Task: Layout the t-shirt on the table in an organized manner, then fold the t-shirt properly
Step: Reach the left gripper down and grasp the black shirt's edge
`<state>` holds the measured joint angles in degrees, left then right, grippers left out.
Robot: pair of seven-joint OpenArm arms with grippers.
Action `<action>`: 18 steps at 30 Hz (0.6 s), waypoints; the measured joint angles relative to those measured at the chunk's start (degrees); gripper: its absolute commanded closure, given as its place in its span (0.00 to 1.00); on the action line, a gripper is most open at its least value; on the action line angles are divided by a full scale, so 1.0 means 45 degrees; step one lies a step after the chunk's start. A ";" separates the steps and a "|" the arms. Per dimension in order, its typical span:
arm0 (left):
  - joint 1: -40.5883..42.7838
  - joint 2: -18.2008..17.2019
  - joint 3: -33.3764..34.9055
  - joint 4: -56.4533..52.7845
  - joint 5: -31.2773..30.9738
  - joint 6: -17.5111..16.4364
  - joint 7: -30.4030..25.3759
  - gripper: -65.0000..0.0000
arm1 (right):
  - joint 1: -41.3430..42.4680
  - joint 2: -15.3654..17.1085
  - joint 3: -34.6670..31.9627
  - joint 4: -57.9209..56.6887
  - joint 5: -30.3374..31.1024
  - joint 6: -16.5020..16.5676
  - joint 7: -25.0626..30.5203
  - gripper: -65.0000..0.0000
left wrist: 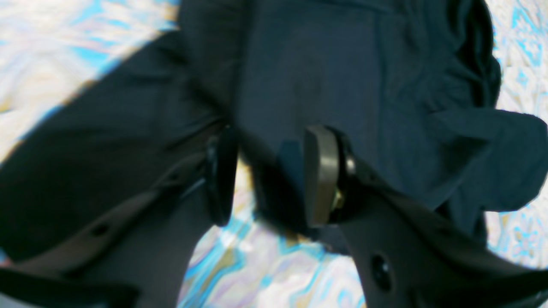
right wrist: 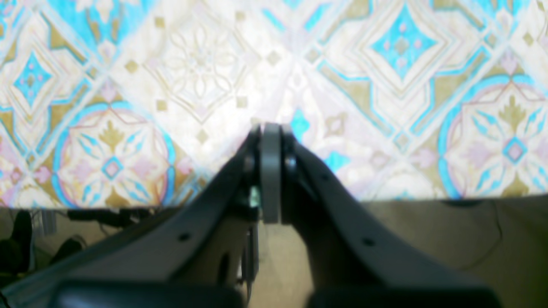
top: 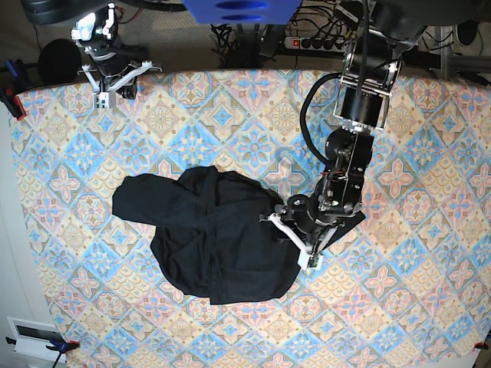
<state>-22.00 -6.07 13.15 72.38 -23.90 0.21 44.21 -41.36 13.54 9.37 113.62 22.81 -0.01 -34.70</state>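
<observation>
The black t-shirt (top: 207,234) lies crumpled in a rounded heap at the middle left of the patterned table (top: 414,153), one sleeve sticking out to the left. My left gripper (top: 294,239) is at the heap's right edge. In the left wrist view the left gripper (left wrist: 270,132) is open, and the edge of the t-shirt (left wrist: 308,64) reaches in between its fingers (left wrist: 320,171). My right gripper (top: 115,80) is at the table's far left corner, well away from the shirt. In the right wrist view the right gripper (right wrist: 270,128) is shut and empty over the table (right wrist: 385,107).
The table's edge runs across the right wrist view, with brown floor (right wrist: 428,248) below it. Cables and a power strip (top: 318,42) lie beyond the far edge. A clamp (top: 15,103) grips the cloth at the left corner.
</observation>
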 measured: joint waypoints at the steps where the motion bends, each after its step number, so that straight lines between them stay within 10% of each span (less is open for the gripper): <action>1: -0.0374 0.0277 0.0112 -0.0763 0.0316 0.0034 -0.0219 0.59 | -0.0044 -0.0019 0.0000 0.0000 0.0005 -0.0010 -0.0015 1.00; 8: -0.1948 0.1622 0.1520 -0.5323 0.0918 0.0053 -0.2390 0.60 | 0.0024 -0.0019 0.0015 -0.0010 0.0000 0.0000 0.0044 1.00; 11: -0.2273 0.1923 0.1768 -0.6091 0.0835 0.0053 -0.2793 0.78 | 0.0029 0.0005 0.0010 -0.0010 -0.0005 -0.0005 0.0097 1.00; 13: -0.2263 0.1943 0.1753 -0.5940 0.0758 0.0049 -0.2754 1.00 | 0.0058 0.0000 0.0010 -0.0010 -0.0005 -0.0005 0.0044 1.00; 18: -0.1064 0.0879 0.0957 -0.1627 0.0568 -0.0068 -0.0665 1.00 | 0.0262 0.0010 0.0049 -0.0010 0.0024 0.0039 0.0097 1.00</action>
<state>-26.79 -2.11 17.45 65.06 -21.34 -0.10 41.21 -40.18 13.58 9.58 113.58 22.92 0.16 -34.26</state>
